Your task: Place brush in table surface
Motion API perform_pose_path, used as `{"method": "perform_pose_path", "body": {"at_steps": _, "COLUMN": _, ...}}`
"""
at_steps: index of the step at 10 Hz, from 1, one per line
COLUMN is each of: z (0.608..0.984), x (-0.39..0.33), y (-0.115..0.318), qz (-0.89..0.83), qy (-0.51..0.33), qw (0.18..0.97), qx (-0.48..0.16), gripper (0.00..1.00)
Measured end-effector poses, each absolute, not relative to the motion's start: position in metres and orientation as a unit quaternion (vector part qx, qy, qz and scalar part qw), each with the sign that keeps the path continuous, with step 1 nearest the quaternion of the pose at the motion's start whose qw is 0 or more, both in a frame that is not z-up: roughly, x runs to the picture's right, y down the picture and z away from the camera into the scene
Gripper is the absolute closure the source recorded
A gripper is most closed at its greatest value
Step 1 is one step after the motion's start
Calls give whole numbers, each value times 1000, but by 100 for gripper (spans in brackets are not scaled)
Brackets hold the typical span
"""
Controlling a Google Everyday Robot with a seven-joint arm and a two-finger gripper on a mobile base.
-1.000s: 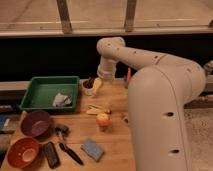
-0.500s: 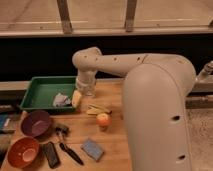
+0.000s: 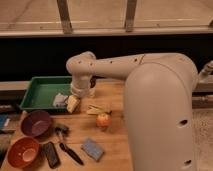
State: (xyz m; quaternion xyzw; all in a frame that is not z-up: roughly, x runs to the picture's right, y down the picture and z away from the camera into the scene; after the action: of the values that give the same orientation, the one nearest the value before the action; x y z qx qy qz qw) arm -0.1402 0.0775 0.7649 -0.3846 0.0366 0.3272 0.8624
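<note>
The brush (image 3: 69, 148) lies on the table surface (image 3: 117, 142) near the front left. Its dark bristle head points toward the back and its slim black handle runs toward the front right. My gripper (image 3: 73, 103) hangs from the white arm (image 3: 150, 95) by the right end of the green tray, well behind the brush. It stands open and I see nothing in it.
A green tray (image 3: 40, 90) at the back left holds a crumpled white item (image 3: 60, 100). A purple bowl (image 3: 36, 122) and an orange bowl (image 3: 22, 151) stand at the left. A black block (image 3: 50, 154), a blue sponge (image 3: 92, 148), an apple (image 3: 103, 120) and a banana (image 3: 98, 109) surround the brush.
The arm has swung left from the back middle of the table to the tray's right end, and the gripper has stayed at about the same height. The brush has not moved.
</note>
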Motion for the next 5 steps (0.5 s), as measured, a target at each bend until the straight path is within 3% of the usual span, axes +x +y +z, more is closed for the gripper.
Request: {"method": "perform_pose_path", "body": {"at_steps": 5, "z": 747, "x": -165, "y": 125, "qz": 260, "qy": 36, "qw": 876, "qx": -405, "gripper": 24}}
